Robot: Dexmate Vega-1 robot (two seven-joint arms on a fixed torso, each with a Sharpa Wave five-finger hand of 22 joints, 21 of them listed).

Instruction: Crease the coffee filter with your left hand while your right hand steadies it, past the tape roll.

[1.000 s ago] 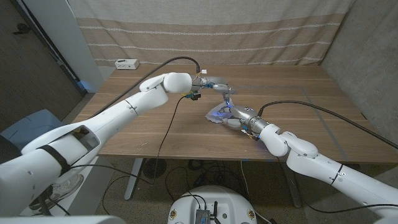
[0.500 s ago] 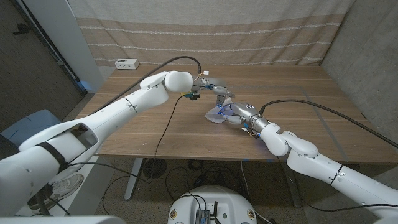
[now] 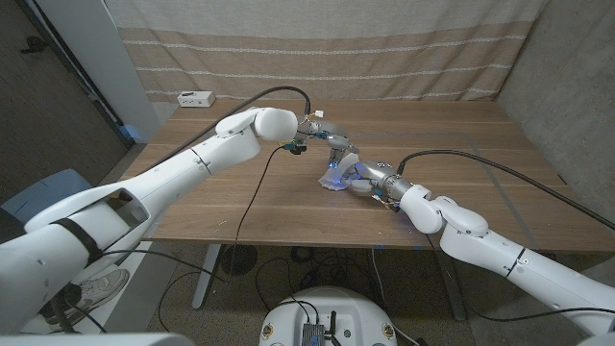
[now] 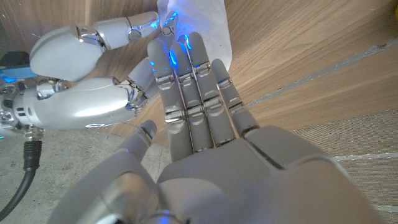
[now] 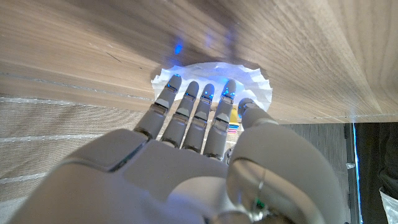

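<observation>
The white coffee filter (image 3: 334, 182) is held just over the wooden counter (image 3: 240, 197) a little right of its middle, its fluted rim showing in the right wrist view (image 5: 214, 78). The right hand (image 3: 370, 179) holds the filter between its thumb and fingers. The left hand (image 3: 332, 146) reaches down from the far side, fingers (image 4: 196, 81) straight and held together, their tips on the filter's far edge (image 4: 199, 18) just beside the right hand. A small white box (image 3: 195, 98) sits at the counter's far left edge.
</observation>
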